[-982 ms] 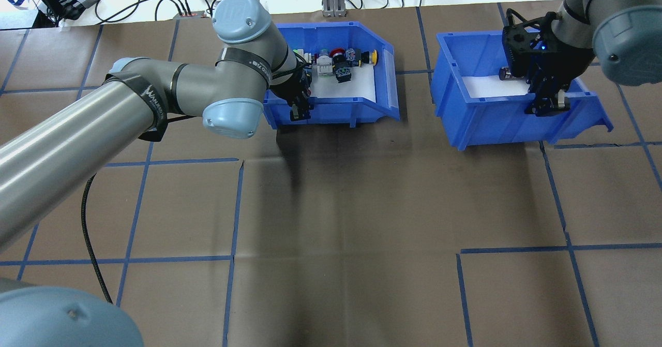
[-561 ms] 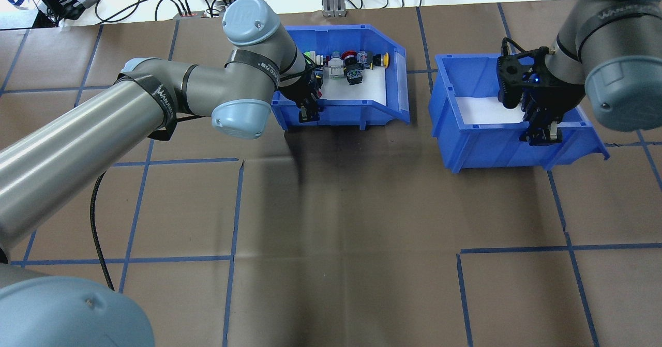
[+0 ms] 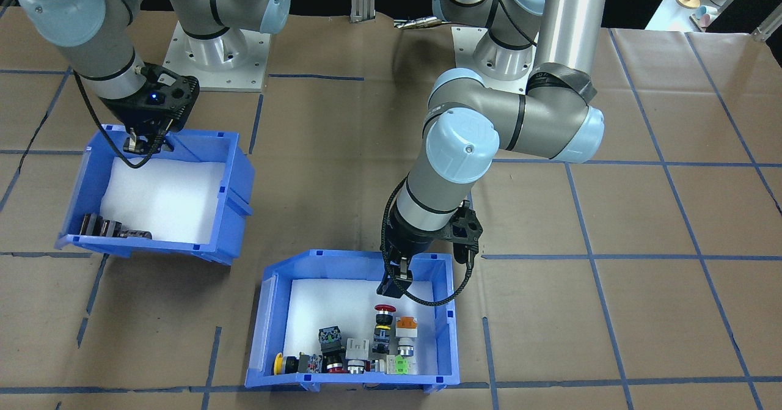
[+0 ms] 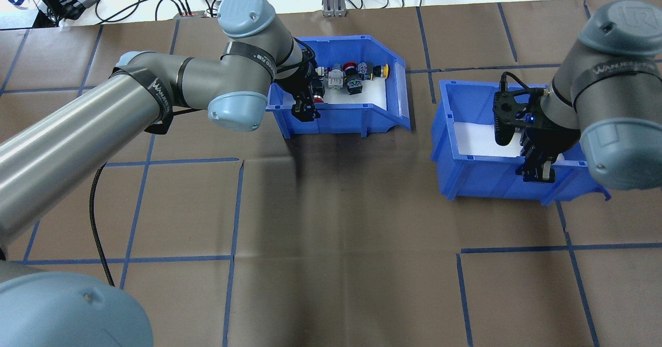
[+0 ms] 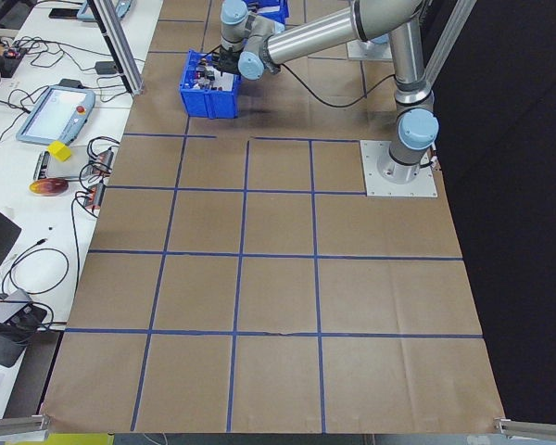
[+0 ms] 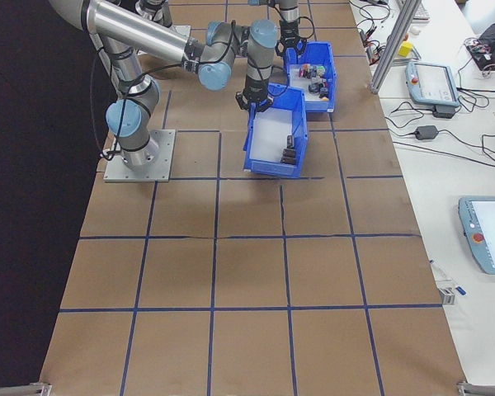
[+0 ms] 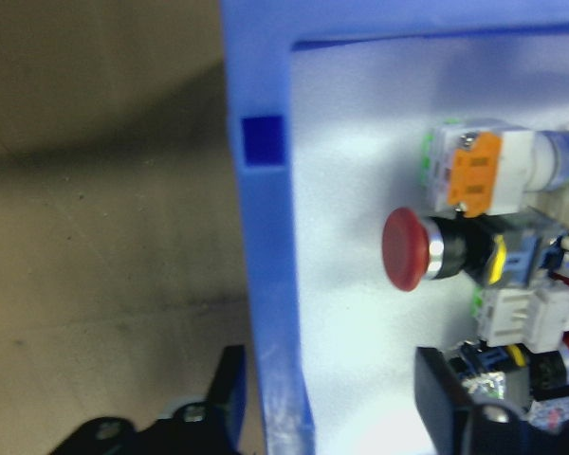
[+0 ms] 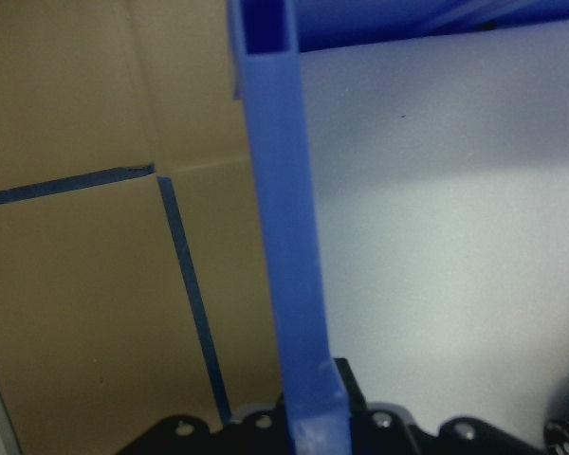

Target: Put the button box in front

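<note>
In the front-facing view, the button box (image 3: 357, 318) sits on the brown paper-covered table (image 3: 611, 312) close to the operators' edge, its switches bunched along the side farthest from the robot. The left gripper (image 3: 391, 283) comes down at a slight tilt on the box's robot-side wall, one finger (image 3: 387, 288) inside over the white foam. The second blue bin (image 3: 160, 196) lies nearer the robot, well apart from the button box, with dark cylinders in one corner; the right gripper (image 3: 142, 146) sits on its robot-side wall.

In the overhead view the button box (image 4: 344, 101) is at the far middle of the table (image 4: 331, 264), and the left gripper (image 4: 305, 110) straddles the box's near wall, close to its left corner, opened wide. The right gripper (image 4: 538, 174) pinches the near wall of the other bin (image 4: 512, 153).

From the table's left end the button box (image 5: 209, 88) shows small and far, the near arm's wrist over it.

From the right end the second bin (image 6: 276, 136) is nearer, the button box (image 6: 313, 74) behind it.

The left wrist camera shows the box wall (image 7: 266, 265) running between the two dark fingers (image 7: 229, 398), a red mushroom button (image 7: 408, 248) just inside.

The right wrist camera shows the bin wall (image 8: 284, 246) clamped
</note>
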Robot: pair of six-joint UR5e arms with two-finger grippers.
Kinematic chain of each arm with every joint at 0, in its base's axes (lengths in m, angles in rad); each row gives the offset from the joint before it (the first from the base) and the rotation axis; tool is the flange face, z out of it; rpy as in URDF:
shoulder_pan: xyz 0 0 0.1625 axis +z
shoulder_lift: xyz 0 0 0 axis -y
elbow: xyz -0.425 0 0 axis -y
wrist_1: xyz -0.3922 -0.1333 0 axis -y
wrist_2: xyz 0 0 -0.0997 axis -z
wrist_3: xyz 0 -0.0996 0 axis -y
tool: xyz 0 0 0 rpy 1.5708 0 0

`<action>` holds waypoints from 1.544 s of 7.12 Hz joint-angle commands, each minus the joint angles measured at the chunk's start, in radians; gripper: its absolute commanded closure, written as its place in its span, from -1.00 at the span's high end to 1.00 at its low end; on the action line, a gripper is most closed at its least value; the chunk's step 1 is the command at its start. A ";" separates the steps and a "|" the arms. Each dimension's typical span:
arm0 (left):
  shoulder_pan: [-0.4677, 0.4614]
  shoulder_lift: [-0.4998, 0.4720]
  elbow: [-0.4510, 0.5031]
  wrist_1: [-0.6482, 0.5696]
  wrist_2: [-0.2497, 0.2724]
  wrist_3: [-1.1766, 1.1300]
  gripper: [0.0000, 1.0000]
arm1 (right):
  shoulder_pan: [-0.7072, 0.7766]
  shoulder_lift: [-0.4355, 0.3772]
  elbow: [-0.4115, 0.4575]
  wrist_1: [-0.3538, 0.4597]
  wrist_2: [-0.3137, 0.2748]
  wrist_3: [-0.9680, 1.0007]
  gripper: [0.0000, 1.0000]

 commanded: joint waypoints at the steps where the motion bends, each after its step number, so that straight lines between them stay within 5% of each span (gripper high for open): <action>1: 0.019 0.052 0.072 -0.173 0.012 0.210 0.96 | 0.028 -0.081 0.103 -0.002 0.003 0.042 -0.87; 3: 0.045 0.125 0.154 -0.472 0.166 0.598 0.96 | 0.199 -0.091 0.128 -0.052 -0.009 0.118 -0.86; 6: 0.065 0.305 0.116 -0.666 0.253 0.961 0.98 | 0.405 -0.080 0.141 -0.118 -0.009 0.359 -0.84; 9: 0.114 0.408 0.111 -0.832 0.279 1.243 0.98 | 0.645 0.014 0.136 -0.288 -0.018 0.614 -0.83; 11: 0.117 0.436 0.108 -0.895 0.276 1.447 0.98 | 0.737 0.085 0.136 -0.362 -0.076 0.665 -0.83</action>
